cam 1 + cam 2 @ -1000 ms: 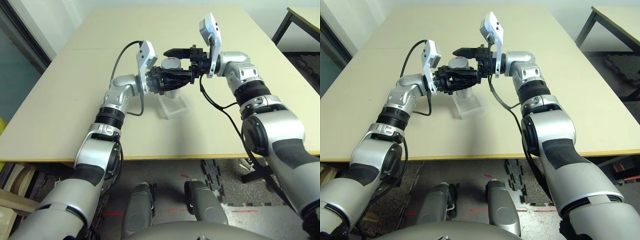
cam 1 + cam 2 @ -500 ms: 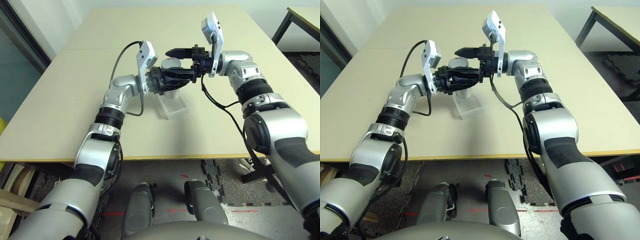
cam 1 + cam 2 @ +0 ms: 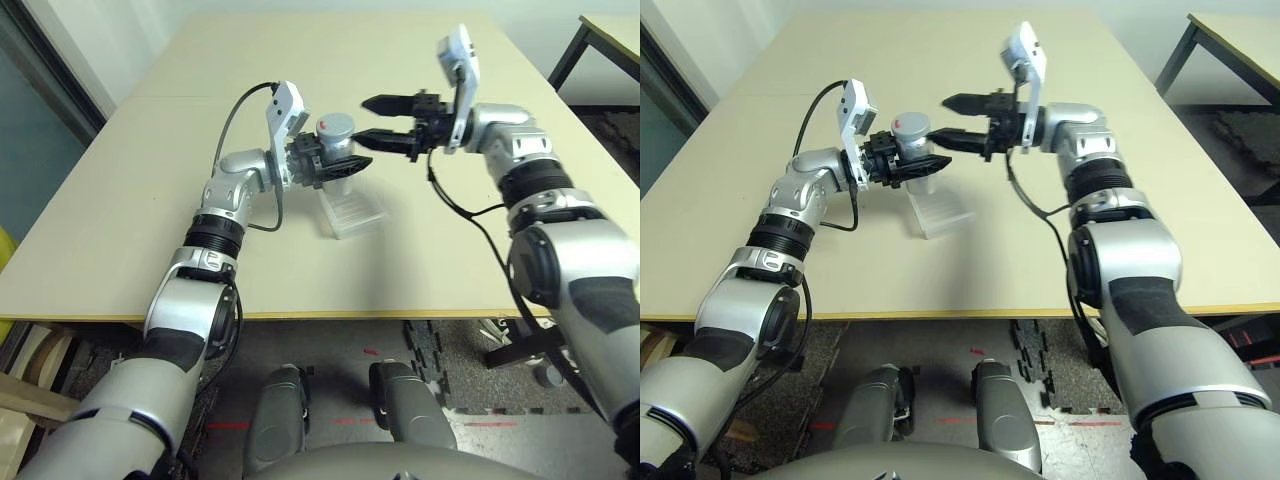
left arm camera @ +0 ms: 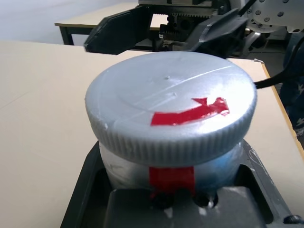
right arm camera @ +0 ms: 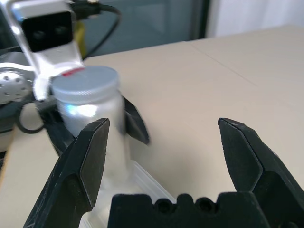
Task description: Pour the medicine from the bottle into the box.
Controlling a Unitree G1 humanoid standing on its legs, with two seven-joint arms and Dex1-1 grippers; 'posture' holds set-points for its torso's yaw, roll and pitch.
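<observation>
Left gripper [image 3: 335, 163] clamps the capped bottle [image 3: 337, 140] upright at frame centre-top — directly above the clear box [image 3: 352, 212] on the table [image 3: 130, 200] — while the right gripper [image 3: 368, 120], jaws spread wide, holds nothing just beside the cap [image 3: 336, 126].

The right gripper [image 5: 164, 156] is seen with its two black fingers [image 5: 85, 166] spread wide apart, nothing between them. Beyond them, the bottle [image 5: 92, 114] is held upright by the left gripper [image 5: 90, 126], its grey cap [image 5: 85, 84] on. Just below the bottle, a corner of the clear box [image 5: 142, 183] is seen on the beige table [image 5: 213, 76].
</observation>
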